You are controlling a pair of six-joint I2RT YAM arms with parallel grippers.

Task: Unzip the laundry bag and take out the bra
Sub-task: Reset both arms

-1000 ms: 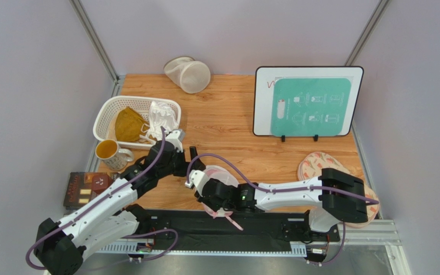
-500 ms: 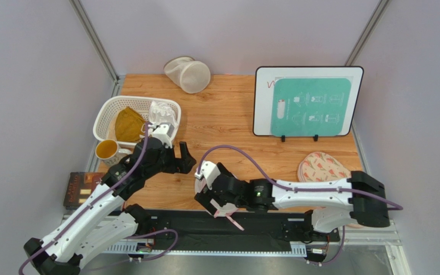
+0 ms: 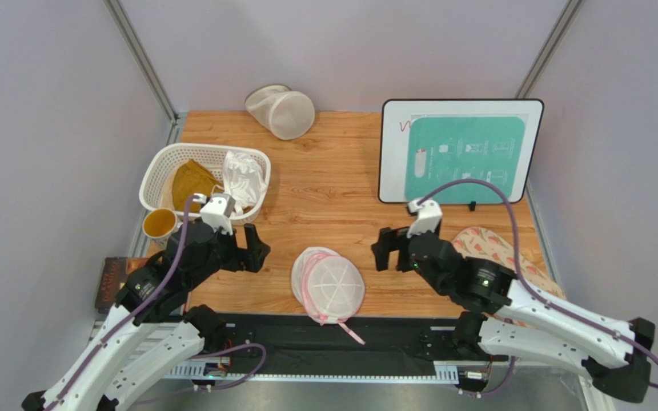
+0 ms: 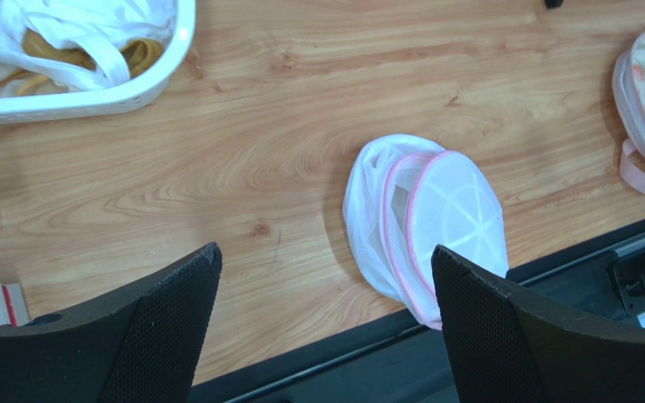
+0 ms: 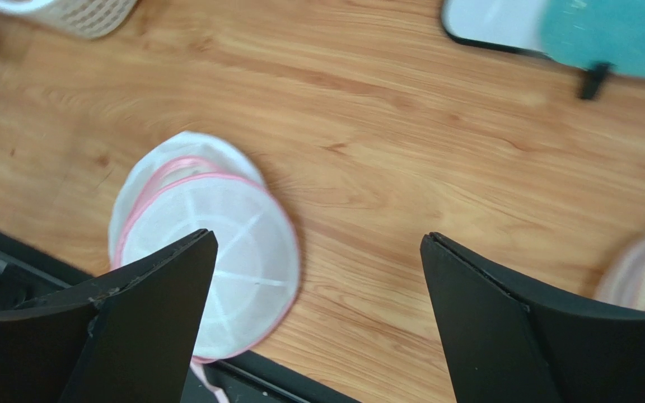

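Laundry bag lies alone on the wooden table, at its near edge midway between the two arms. Its pink-trimmed round face is up, and in the left wrist view its two mesh halves gape apart along the zipper. A pink strap from it trails over the black strip in front. A second ago the right gripper sat right on top of the bag, clamped shut. Now it has let go and drawn off to the bag's right, jaws spread wide with nothing between them. The left gripper, which then was beside the bag, has pulled back to the bag's left, jaws likewise wide apart and empty. The bag, then mostly hidden under the right arm, is now in full view and touched by neither gripper. Beyond the bag to its left stands a white basket. It holds the bra, a crumpled white garment against the side nearest the bag, beside a mustard-yellow garment. A mug, yellow inside, stands just in front of the basket. To the bag's right lies a pink patterned cloth, and well beyond the bag a cream mesh bag lies on its side.
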